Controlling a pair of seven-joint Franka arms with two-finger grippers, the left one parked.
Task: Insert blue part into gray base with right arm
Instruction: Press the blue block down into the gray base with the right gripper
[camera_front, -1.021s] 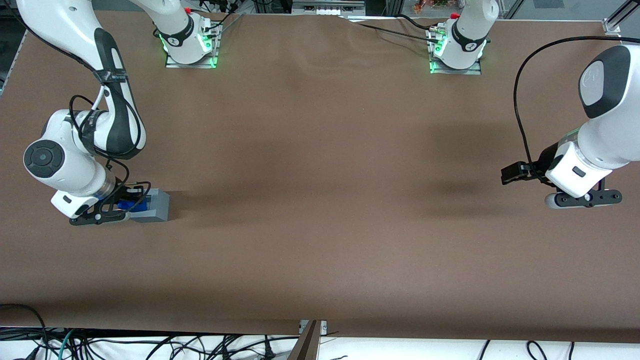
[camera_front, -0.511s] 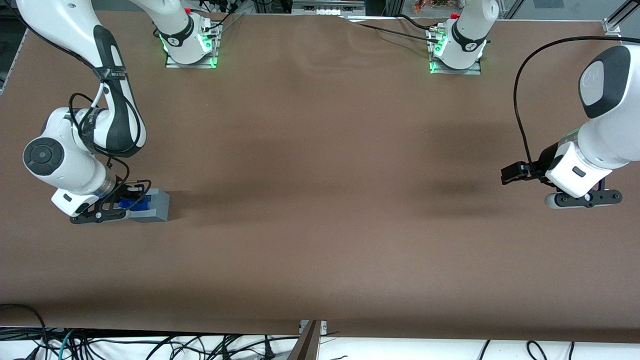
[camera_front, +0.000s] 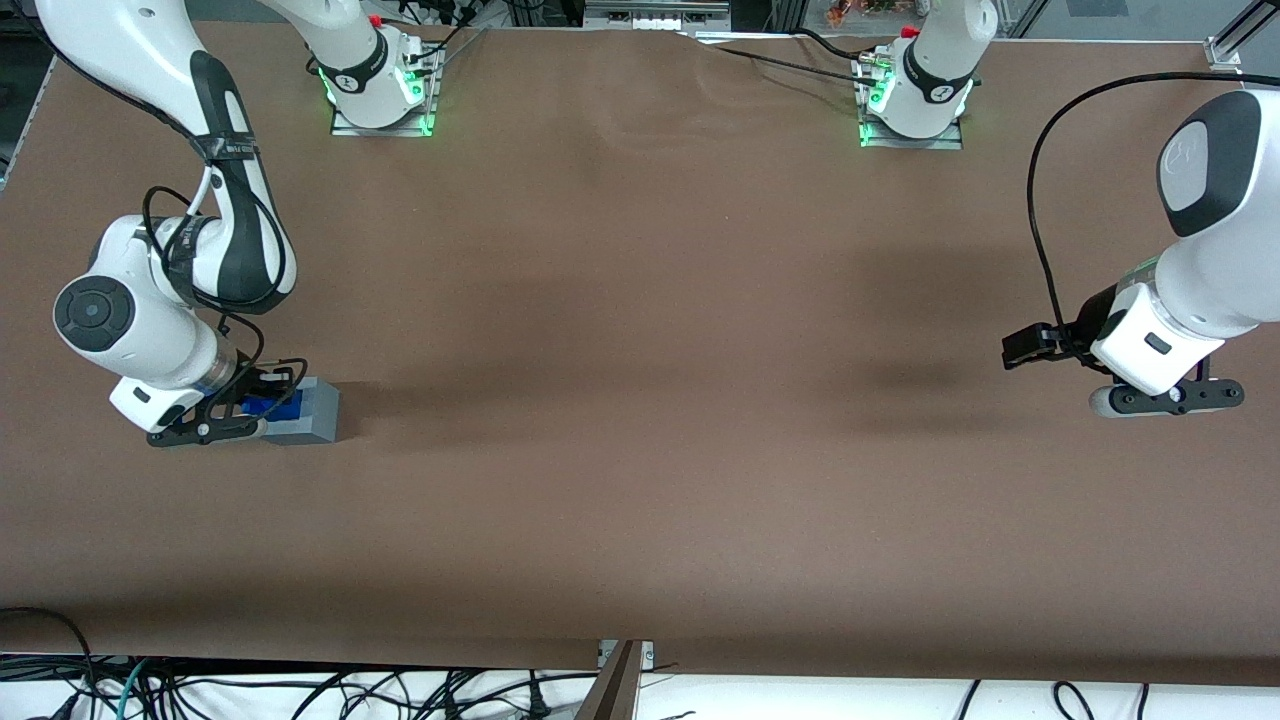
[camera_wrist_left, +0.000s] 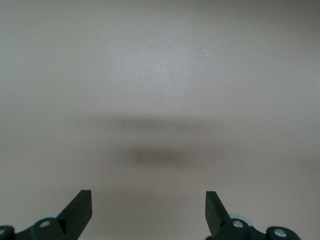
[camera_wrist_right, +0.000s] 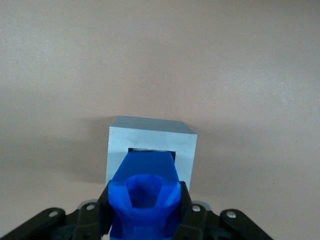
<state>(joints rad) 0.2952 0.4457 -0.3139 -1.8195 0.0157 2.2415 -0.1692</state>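
The gray base (camera_front: 305, 412) (camera_wrist_right: 150, 142) rests on the brown table toward the working arm's end. My right gripper (camera_front: 262, 404) (camera_wrist_right: 146, 205) is shut on the blue part (camera_front: 272, 404) (camera_wrist_right: 145, 195), a black finger pressed against each of its sides. The part's leading end reaches into the square recess in the face of the base that is turned toward the gripper. The part's hollow rear end points back at the wrist camera. The right arm (camera_front: 150, 300) bends down low over the table.
Two arm mounts with green lights (camera_front: 380, 90) (camera_front: 910, 95) stand along the table edge farthest from the front camera. Cables (camera_front: 200, 690) hang below the edge nearest that camera.
The right arm has shifted slightly toward the base, pushing the blue part a little deeper into the recess. The base has stayed put.
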